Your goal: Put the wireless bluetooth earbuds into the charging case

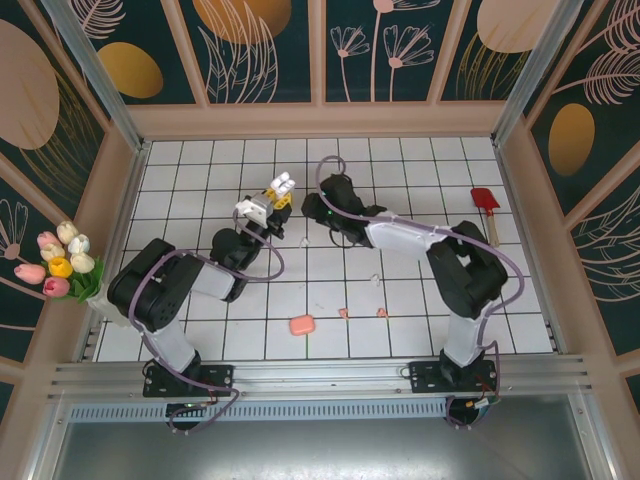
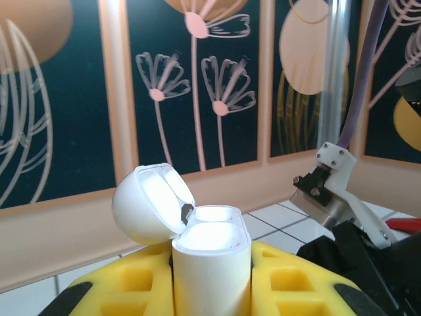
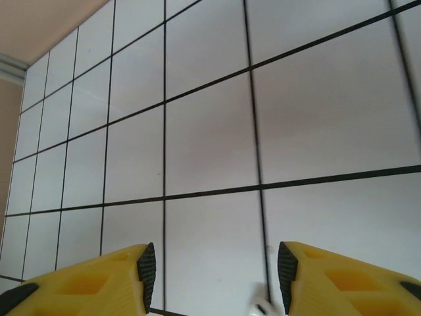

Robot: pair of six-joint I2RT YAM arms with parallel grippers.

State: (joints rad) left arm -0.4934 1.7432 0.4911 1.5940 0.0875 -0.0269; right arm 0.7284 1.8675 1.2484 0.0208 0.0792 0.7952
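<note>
Left hand (image 2: 212, 284) clamps one white plastic charging case (image 2: 210, 253), lid tipped open, toward 11 o'clock over the white tiled counter (image 1: 420, 180). Right hand (image 3: 214, 276) stands parted, empty. We judge the job barely begun: two tiny salmon-pink earbuds (image 1: 343, 313) and one salmon-pink rounded case (image 1: 301, 325) lie at 6 o'clock, and two white specks, likely the white earbuds (image 1: 375, 280), lie near centre.

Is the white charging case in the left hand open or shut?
Open. Its lid is swung back on the hinge, baring the top of the white case.
</note>
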